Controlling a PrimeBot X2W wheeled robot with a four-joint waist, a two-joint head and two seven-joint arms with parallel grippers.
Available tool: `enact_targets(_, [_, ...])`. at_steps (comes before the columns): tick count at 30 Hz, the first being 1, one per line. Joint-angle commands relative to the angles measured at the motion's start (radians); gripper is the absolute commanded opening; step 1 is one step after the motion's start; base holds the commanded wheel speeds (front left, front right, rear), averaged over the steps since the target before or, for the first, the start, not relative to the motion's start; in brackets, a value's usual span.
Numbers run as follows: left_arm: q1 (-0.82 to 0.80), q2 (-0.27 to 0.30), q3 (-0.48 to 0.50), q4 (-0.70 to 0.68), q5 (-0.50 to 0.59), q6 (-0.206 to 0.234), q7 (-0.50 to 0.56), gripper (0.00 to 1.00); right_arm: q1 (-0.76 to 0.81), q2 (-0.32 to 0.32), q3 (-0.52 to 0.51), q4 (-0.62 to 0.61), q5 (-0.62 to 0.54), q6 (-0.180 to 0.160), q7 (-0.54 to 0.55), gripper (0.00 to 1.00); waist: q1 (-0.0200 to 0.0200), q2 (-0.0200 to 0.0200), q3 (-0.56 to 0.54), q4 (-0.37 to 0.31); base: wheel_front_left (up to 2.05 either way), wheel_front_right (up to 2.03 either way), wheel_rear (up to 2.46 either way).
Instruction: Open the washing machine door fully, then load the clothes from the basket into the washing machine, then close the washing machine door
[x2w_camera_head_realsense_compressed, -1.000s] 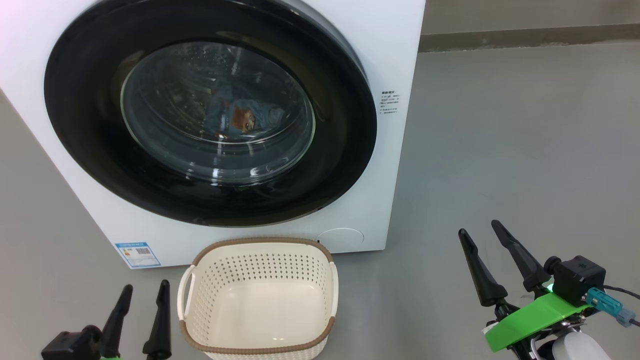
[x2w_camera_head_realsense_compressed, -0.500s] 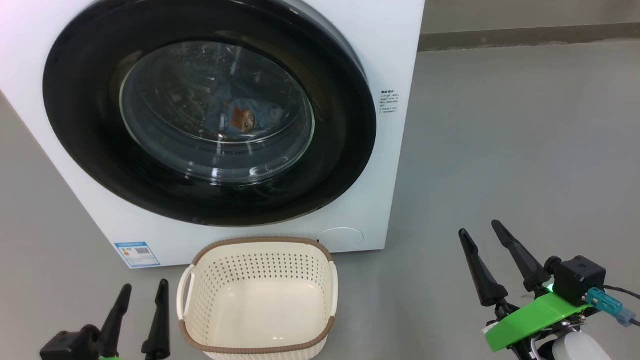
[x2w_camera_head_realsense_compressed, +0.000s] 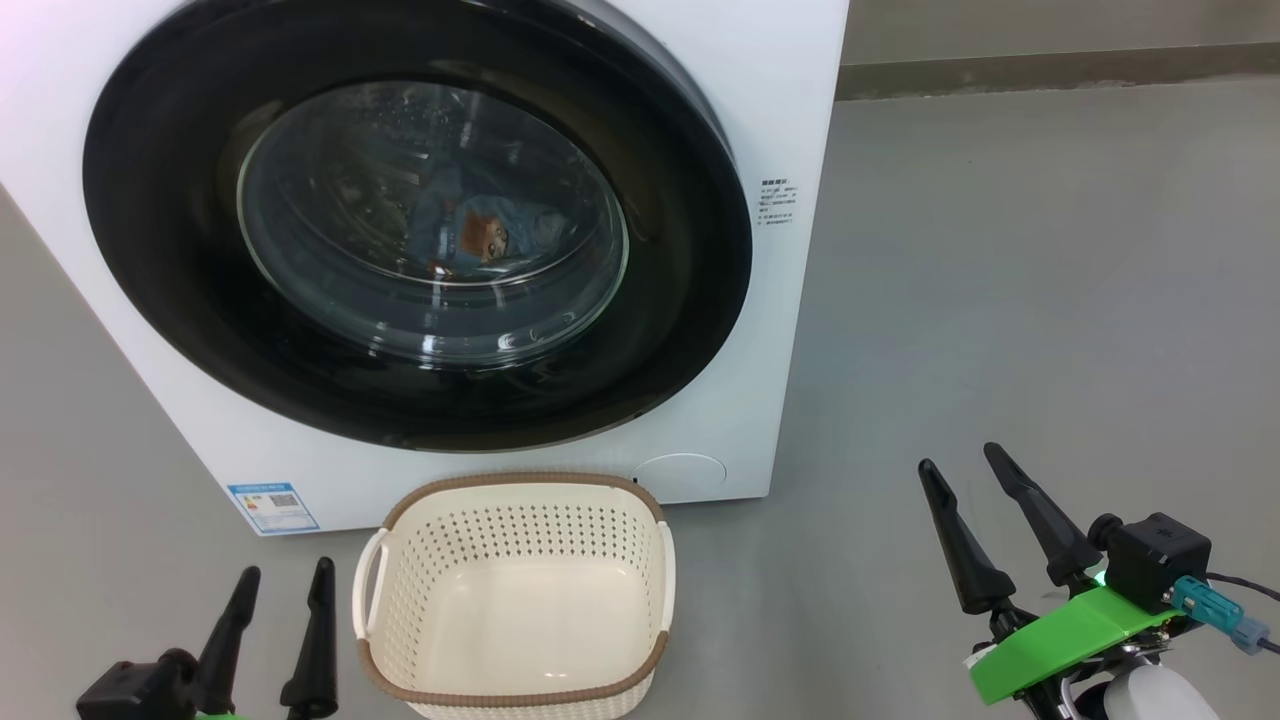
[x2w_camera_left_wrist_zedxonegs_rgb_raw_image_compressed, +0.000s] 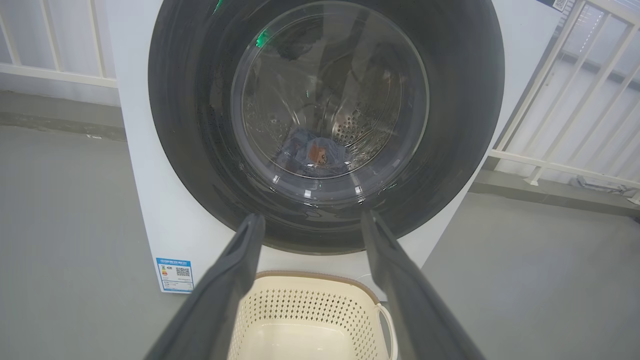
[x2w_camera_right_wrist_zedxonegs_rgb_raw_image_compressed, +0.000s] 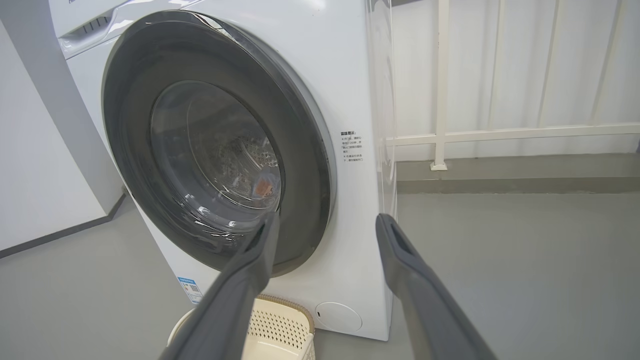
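Observation:
The white washing machine (x2w_camera_head_realsense_compressed: 790, 90) stands ahead with its round black-rimmed door (x2w_camera_head_realsense_compressed: 160, 260) shut flat against the front. Through the glass I see the light blue clothes (x2w_camera_head_realsense_compressed: 485, 235) with an orange patch lying in the drum, also visible in the left wrist view (x2w_camera_left_wrist_zedxonegs_rgb_raw_image_compressed: 315, 152). The cream basket (x2w_camera_head_realsense_compressed: 515, 590) with a brown rim sits on the floor before the machine, with nothing in it. My left gripper (x2w_camera_head_realsense_compressed: 285, 575) stands open just left of the basket. My right gripper (x2w_camera_head_realsense_compressed: 960, 458) is open over bare floor to the right, holding nothing.
A blue energy label (x2w_camera_head_realsense_compressed: 272, 507) sits low on the machine's front, a round filter cap (x2w_camera_head_realsense_compressed: 680, 472) at its lower right. White railing (x2w_camera_right_wrist_zedxonegs_rgb_raw_image_compressed: 440, 135) runs behind and beside the machine. Grey floor (x2w_camera_head_realsense_compressed: 1000, 300) spreads to the right.
The head view has drifted very slightly; the left gripper sits a touch further left in it. Door, basket and right gripper have not moved.

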Motion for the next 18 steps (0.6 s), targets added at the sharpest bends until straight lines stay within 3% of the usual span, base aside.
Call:
enact_targets(1, [-0.032, 0.022, 0.039, -0.029, -0.010, -0.003, -0.006, 1.00, 0.003, -0.006, 0.015, -0.020, -0.010, -0.002, -0.005, 1.00, 0.0000, 0.0000, 0.000, 0.000, 0.00, 0.00, 0.00])
enact_targets(13, [-0.032, 0.025, 0.038, -0.026, -0.021, -0.003, -0.006, 1.00, 0.005, -0.004, 0.010, -0.012, -0.011, -0.002, -0.005, 1.00, 0.0000, 0.0000, 0.004, -0.004, 0.00, 0.00, 0.00])
enact_targets(14, [0.000, 0.002, 0.000, -0.003, -0.016, 0.000, 0.000, 0.00, 0.000, 0.002, -0.004, 0.009, 0.000, 0.000, 0.000, 0.00, 0.0000, 0.0000, 0.004, -0.004, 0.00, 0.00, 0.00])
enact_targets(18, [0.014, -0.021, -0.009, 0.035, -0.024, 0.000, 0.002, 0.00, 0.018, 0.016, 0.002, 0.050, 0.008, 0.000, 0.002, 0.00, 0.0000, 0.0000, 0.005, -0.004, 0.00, 0.00, 0.00])
